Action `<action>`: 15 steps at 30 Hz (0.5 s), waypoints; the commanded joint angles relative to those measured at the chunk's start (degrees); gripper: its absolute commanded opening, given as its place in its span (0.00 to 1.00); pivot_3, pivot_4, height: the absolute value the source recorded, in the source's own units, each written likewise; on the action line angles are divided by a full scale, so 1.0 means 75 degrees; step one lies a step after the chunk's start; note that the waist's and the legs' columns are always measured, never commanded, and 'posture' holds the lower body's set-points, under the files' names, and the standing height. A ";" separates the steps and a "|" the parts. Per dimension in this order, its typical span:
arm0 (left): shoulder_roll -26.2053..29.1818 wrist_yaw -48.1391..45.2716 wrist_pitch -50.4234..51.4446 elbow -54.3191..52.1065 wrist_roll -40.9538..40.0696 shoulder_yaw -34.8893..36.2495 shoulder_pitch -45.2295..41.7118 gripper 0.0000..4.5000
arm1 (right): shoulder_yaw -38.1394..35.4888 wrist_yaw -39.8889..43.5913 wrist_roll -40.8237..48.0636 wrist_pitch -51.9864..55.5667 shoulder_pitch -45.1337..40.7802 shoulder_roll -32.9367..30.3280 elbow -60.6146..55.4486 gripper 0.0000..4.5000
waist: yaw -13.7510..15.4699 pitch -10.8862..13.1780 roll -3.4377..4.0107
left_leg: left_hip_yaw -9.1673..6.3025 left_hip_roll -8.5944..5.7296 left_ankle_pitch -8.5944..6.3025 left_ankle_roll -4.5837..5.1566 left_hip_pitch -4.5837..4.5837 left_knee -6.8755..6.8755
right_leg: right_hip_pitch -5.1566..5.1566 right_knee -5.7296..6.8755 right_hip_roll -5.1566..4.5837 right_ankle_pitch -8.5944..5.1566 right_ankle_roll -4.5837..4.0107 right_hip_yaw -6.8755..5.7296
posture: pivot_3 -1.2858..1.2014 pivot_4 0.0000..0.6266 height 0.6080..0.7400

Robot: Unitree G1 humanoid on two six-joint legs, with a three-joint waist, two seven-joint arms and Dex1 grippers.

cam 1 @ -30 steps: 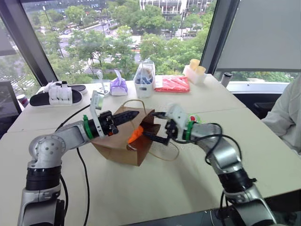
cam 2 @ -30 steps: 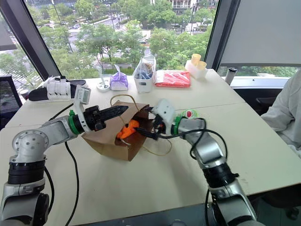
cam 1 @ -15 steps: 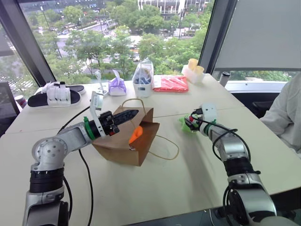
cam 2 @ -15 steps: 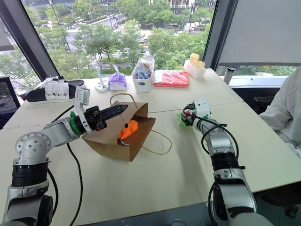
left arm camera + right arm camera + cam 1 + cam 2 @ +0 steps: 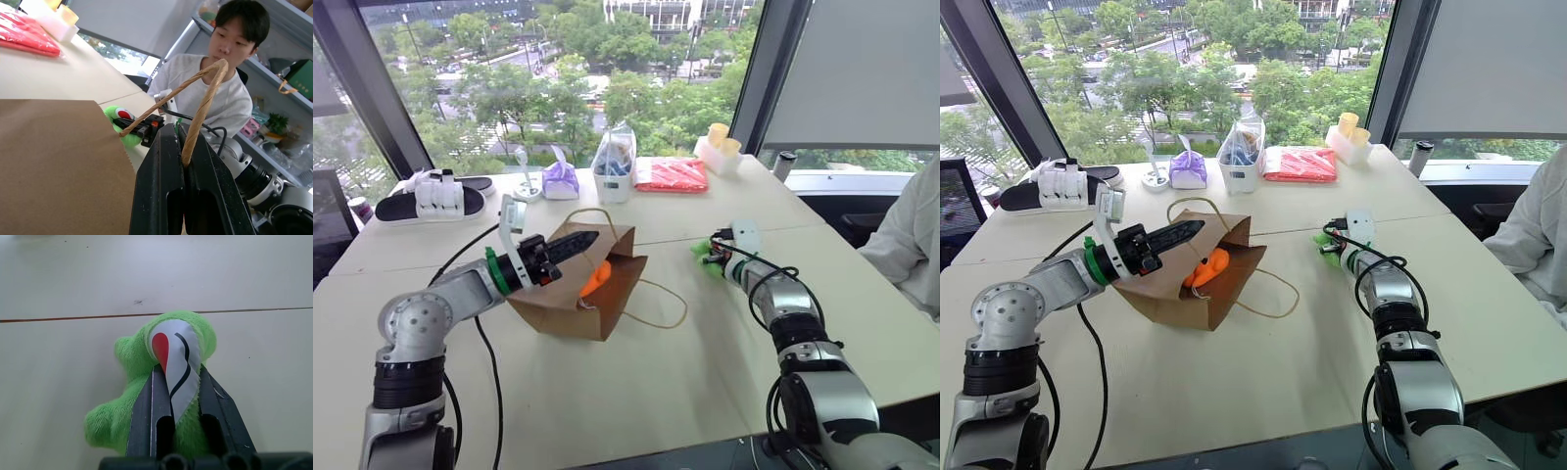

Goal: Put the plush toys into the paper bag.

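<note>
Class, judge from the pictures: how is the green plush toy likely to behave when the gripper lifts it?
The green plush toy probably squashes easily: its white face patch bulges between the right gripper fingers. It looks light for its size, being small, fluffy fabric. The fuzzy surface likely resists slipping.

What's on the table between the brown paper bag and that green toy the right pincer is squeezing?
In the head views, the bag's loose handle loop lies on the table partway from the paper bag; the remaining stretch to the green toy is bare.
</note>
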 commanded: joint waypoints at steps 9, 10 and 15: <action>-0.0033 -0.0040 -0.0072 0.0215 -0.0324 0.0348 -0.0590 0.00 | 0.0671 0.2795 0.2725 0.3357 0.1554 -0.0789 -0.6922 0.01 | -0.0012 0.0000 -0.0001 | -0.0008 0.0001 -0.0006 0.0009 -0.0004 -0.0007 | -0.0011 -0.0001 0.0001 0.0000 0.0002 -0.0005 | 0.52 0.24 1.00; -0.0068 -0.0033 -0.0083 0.0242 -0.0312 0.0333 -0.0620 0.00 | 0.0705 0.2821 0.2954 0.3646 0.1620 -0.0730 -0.7207 0.01 | -0.0003 -0.0001 -0.0002 | -0.0007 0.0002 -0.0006 0.0009 -0.0003 -0.0007 | -0.0010 -0.0001 0.0001 0.0000 0.0002 -0.0005 | 0.52 0.24 1.00; -0.0130 -0.0091 -0.0086 0.0273 -0.0239 0.0231 -0.0678 0.00 | 0.1131 0.2650 0.3213 0.4195 0.1766 -0.0448 -0.7832 0.01 | 0.0046 -0.0001 -0.0003 | -0.0008 0.0002 -0.0005 0.0009 -0.0003 0.0007 | -0.0004 -0.0001 0.0001 0.0000 0.0002 -0.0004 | 0.52 0.24 1.00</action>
